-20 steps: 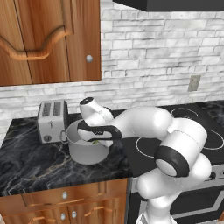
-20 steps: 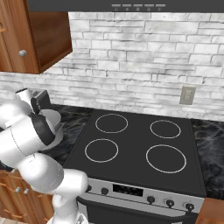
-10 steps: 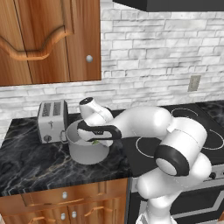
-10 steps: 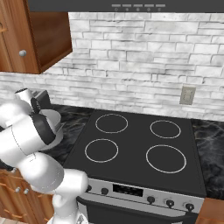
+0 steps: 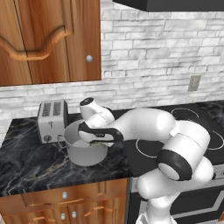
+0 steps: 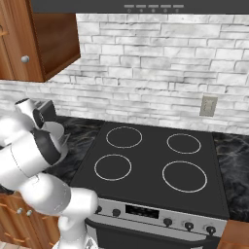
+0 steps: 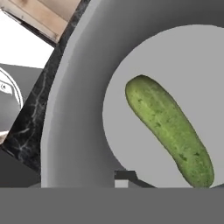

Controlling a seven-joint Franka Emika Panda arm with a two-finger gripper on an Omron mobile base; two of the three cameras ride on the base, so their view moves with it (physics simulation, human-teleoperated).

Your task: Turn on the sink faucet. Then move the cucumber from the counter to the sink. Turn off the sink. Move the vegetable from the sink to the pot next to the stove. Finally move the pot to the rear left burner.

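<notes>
On the black counter [image 5: 26, 162] the toaster [image 5: 52, 120] stands at the far left, and just beside it on the right is the pot [image 5: 85, 148]. The cucumber [image 7: 169, 129] lies flat on the pot's bottom (free, nothing touching it). The tool [image 5: 94, 141] is at the pot's rim; it grasps the rim. Further right is the stove [image 6: 155, 165].
</notes>
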